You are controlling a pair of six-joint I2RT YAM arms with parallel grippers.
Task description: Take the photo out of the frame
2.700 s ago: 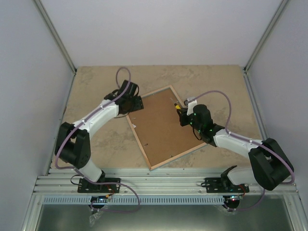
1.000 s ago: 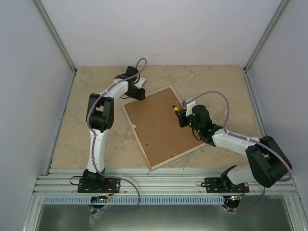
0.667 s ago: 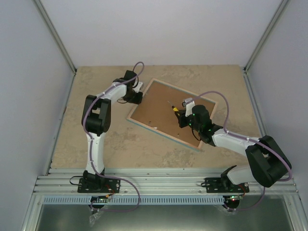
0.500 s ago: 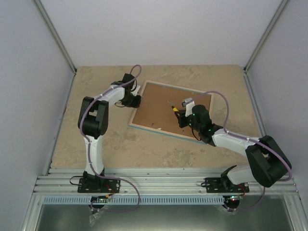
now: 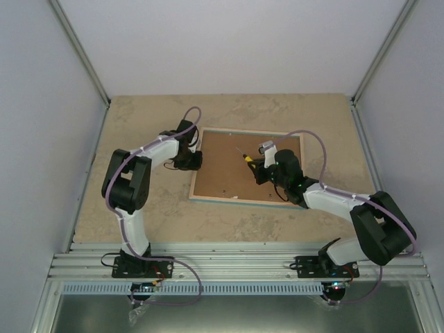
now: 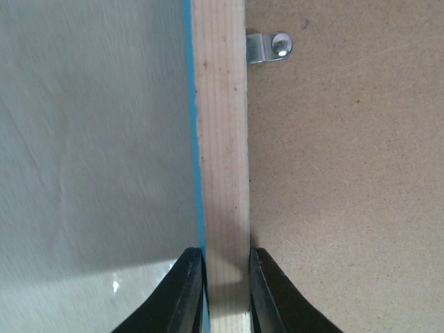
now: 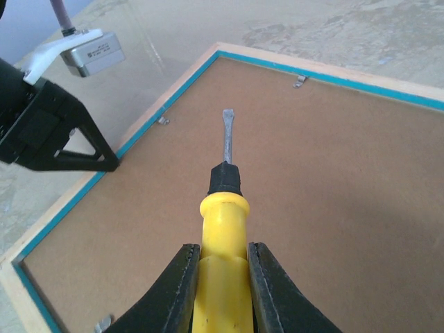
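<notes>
The frame (image 5: pixel 229 177) lies face down in the middle of the table (image 5: pixel 146 117), brown back up, so the photo is hidden. The left gripper (image 6: pixel 225 277) is clamped on the frame's left wooden rim (image 6: pixel 220 139). The right gripper (image 7: pixel 223 291) grips a yellow-handled screwdriver (image 7: pixel 223 208) over the back, blade pointing back-left.

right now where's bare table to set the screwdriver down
Bare table along the back wall beyond the frame, left of the left arm, and the near strip before the rail. Crowded where the left gripper clamps the frame and the right gripper holds the screwdriver.
</notes>
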